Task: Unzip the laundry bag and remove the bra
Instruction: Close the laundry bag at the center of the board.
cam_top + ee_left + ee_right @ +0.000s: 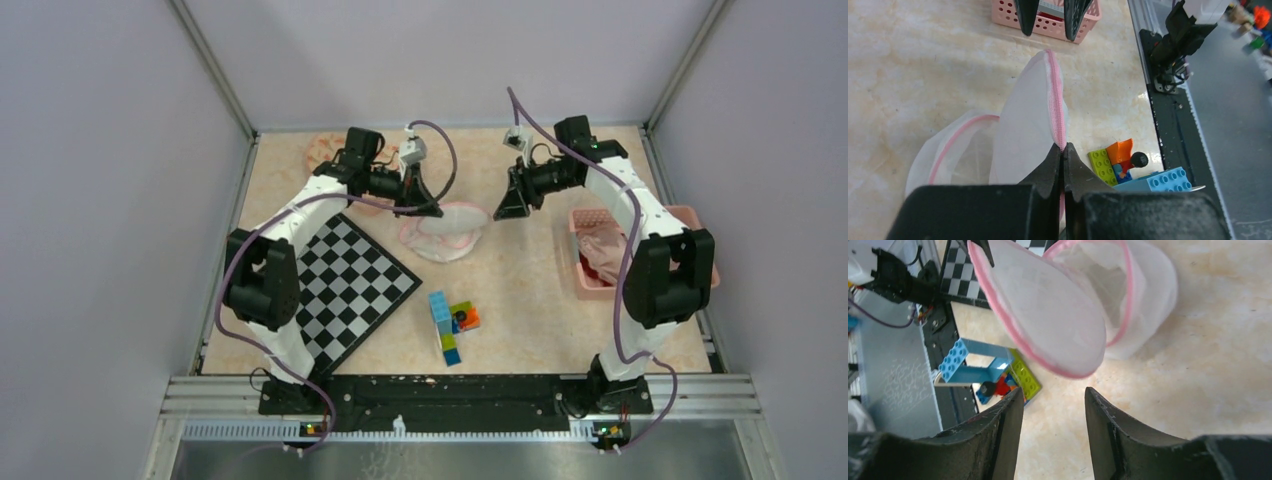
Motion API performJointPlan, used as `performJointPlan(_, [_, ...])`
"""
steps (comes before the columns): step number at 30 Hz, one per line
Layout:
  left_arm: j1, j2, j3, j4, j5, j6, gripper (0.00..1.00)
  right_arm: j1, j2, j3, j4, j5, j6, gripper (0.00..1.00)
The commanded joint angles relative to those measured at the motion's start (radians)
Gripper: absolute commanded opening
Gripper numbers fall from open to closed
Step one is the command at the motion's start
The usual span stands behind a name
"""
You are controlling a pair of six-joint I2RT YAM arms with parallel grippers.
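The laundry bag (443, 232) is round white mesh with pink zipper trim and hangs from my left gripper above the table's middle. Its top flap (1048, 315) is lifted and the inside (1098, 285) looks empty. My left gripper (436, 208) is shut on the flap's pink zipper edge (1057, 110), with the pinch showing in the left wrist view (1063, 147). My right gripper (498, 211) is open and empty, just right of the bag; in the right wrist view (1054, 390) it hangs apart from the flap. A pinkish cloth (605, 255), possibly the bra, lies in the pink basket (580, 262).
A checkerboard (345, 285) lies left of the bag. Toy bricks with a small figure (452, 322) sit near the front centre, also in the left wrist view (1128, 167). A peach round object (328, 152) lies at the back left. Walls enclose the table.
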Motion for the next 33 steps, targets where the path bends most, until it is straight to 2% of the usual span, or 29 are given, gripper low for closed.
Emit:
performJointPlan(1, [0.048, 0.030, 0.024, 0.108, 0.171, -0.182, 0.00, -0.020, -0.055, -0.017, 0.190, -0.005, 0.163, 0.48])
performJointPlan(4, [0.050, 0.015, -0.009, 0.138, 0.194, -0.207, 0.00, -0.024, -0.057, -0.041, 0.261, 0.013, 0.230, 0.48])
performJointPlan(7, [0.054, 0.003, -0.040, 0.216, 0.228, -0.303, 0.00, -0.024, -0.057, -0.076, 0.367, 0.027, 0.329, 0.48])
performJointPlan(10, [0.056, -0.017, -0.087, 0.336, 0.234, -0.428, 0.00, -0.023, -0.052, -0.101, 0.448, -0.036, 0.403, 0.48])
performJointPlan(15, [0.080, -0.042, -0.218, 0.685, 0.235, -0.731, 0.00, -0.024, -0.094, -0.197, 0.518, -0.140, 0.377, 0.48])
performJointPlan(23, [0.117, -0.016, -0.244, 0.845, 0.225, -0.895, 0.00, -0.067, -0.138, -0.279, 0.569, -0.142, 0.353, 0.48])
performJointPlan(28, [0.134, 0.019, -0.306, 1.193, 0.223, -1.193, 0.00, -0.048, -0.157, -0.354, 0.753, -0.133, 0.474, 0.53])
performJointPlan(33, [0.137, 0.072, -0.333, 1.519, 0.215, -1.452, 0.00, -0.014, -0.148, -0.402, 0.840, -0.115, 0.508, 0.53])
